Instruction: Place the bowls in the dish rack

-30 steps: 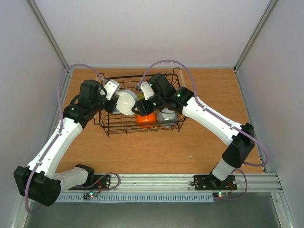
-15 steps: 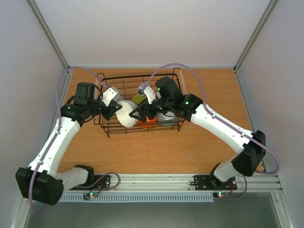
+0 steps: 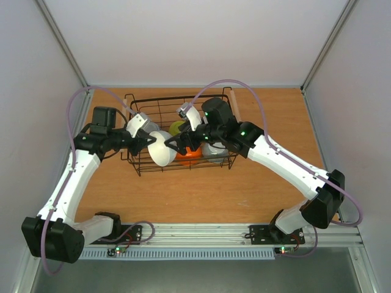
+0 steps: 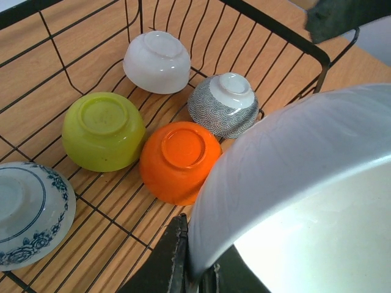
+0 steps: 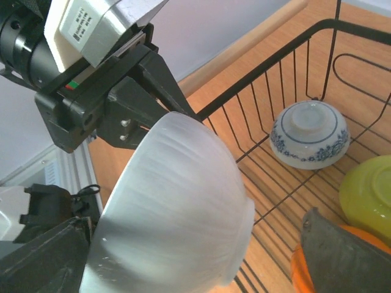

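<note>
Orange-brown table between pale walls; left gripper is clamped on the rim of a white bowl, one finger outside the wall and the other inside; that bowl is tilted nearly on edge, faintly ribbed outside and glossy inside, and hangs above the rack's near left part, clear of the bowls below. Right gripper stands spread wide on the bowl's other side, its fingers flanking the bowl without pinching it. Beneath lies the rack, a black wire basket with pale wooden bar handles, mid-table. Five bowls sit upside down on its floor, foot rings up: an orange bowl in the middle; a yellow-green bowl touching it; a grey bowl with a fine wave pattern and white foot just beside it; a second white bowl behind those; a blue-patterned bowl apart, near the rack's left wall.
</note>
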Robot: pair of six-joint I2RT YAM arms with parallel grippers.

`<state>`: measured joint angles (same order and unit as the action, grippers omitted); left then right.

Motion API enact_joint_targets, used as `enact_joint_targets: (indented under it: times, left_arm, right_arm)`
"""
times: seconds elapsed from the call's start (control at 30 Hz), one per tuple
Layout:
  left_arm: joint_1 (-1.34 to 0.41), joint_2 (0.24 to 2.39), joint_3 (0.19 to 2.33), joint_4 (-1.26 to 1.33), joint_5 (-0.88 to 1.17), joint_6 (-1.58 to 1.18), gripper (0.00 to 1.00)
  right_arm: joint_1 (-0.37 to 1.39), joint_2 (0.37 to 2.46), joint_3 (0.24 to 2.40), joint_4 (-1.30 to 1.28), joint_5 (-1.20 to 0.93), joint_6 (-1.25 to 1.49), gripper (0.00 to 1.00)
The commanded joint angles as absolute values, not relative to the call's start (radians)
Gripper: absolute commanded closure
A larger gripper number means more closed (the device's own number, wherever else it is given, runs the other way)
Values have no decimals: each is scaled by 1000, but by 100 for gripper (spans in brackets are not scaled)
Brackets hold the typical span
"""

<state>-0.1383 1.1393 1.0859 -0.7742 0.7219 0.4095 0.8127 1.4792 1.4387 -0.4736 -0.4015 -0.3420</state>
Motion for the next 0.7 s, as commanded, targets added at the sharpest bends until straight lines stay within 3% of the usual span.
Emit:
enact_joint_targets:
  times: [0.0, 0.13, 0.43, 0.67]
  left_arm:
    - [-129, 1108, 1094, -746, 816, 423, 99]
    - [-124, 1106, 1097, -751, 833, 429, 100]
    - [-111, 1109, 1104, -752, 867, 432, 100]
    - [-104, 1106, 1108, -745, 861, 432, 99]
  right_arm:
    - [811, 1489, 1450, -492, -399, -340, 2]
    - [809, 1506, 1443, -493, -423, -314, 1]
    - [758, 1518, 1354, -324, -707, -157, 1]
    - [757, 1520, 1315, -305, -744, -99, 1]
